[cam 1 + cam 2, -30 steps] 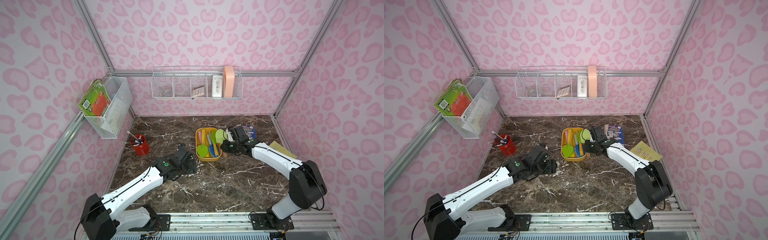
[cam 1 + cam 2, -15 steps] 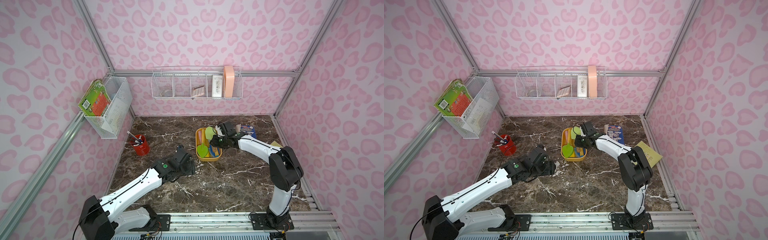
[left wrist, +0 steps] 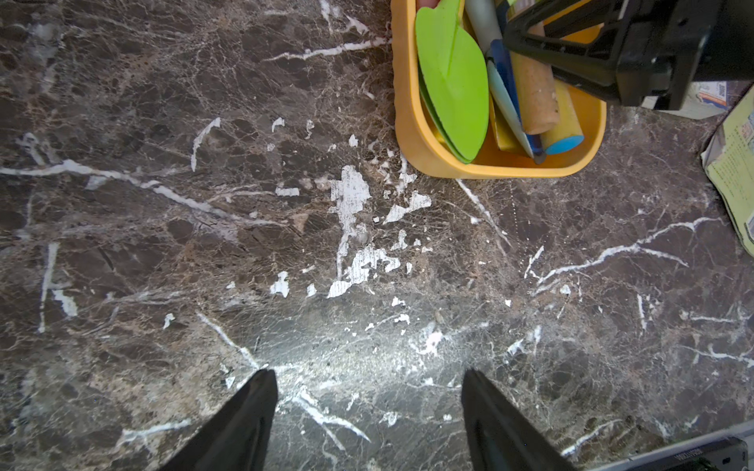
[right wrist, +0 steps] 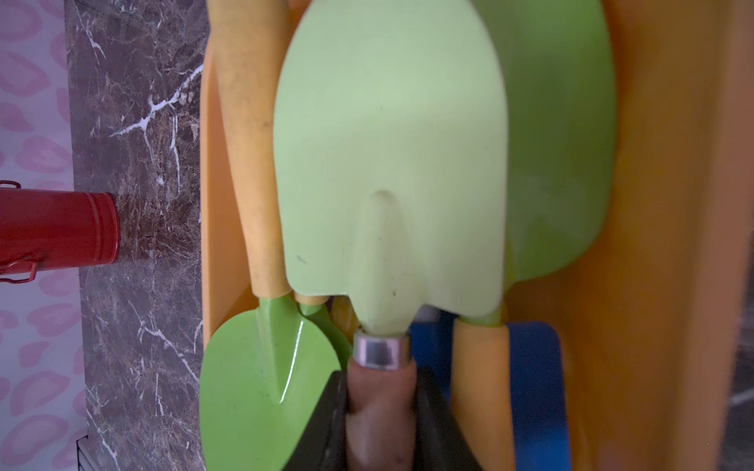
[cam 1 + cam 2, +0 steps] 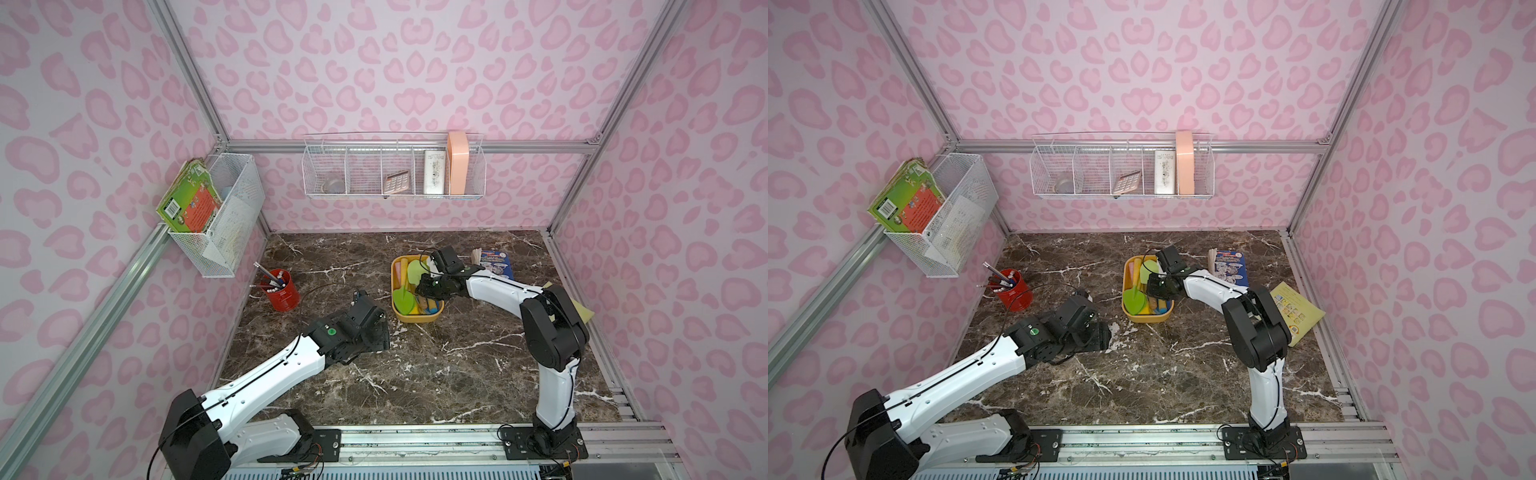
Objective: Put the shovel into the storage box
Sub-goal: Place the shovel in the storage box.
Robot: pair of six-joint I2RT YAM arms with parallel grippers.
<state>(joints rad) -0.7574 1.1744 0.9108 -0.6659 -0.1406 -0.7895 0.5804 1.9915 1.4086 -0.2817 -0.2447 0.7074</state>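
One shovel (image 4: 387, 155), pale-green blade and wooden handle, is clamped in the right hand (image 4: 381, 403), lying lengthwise over the shallow yellow-orange plastic storage box (image 4: 661, 204); the left hand (image 3: 369, 407), fingers apart, hovers farther off.

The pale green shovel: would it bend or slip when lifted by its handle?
Probably stiff: the shovel blade looks like painted metal with a pressed rib. Likely blade-heavy, so it may pivot in the right pincer, which grips only the wooden handle.
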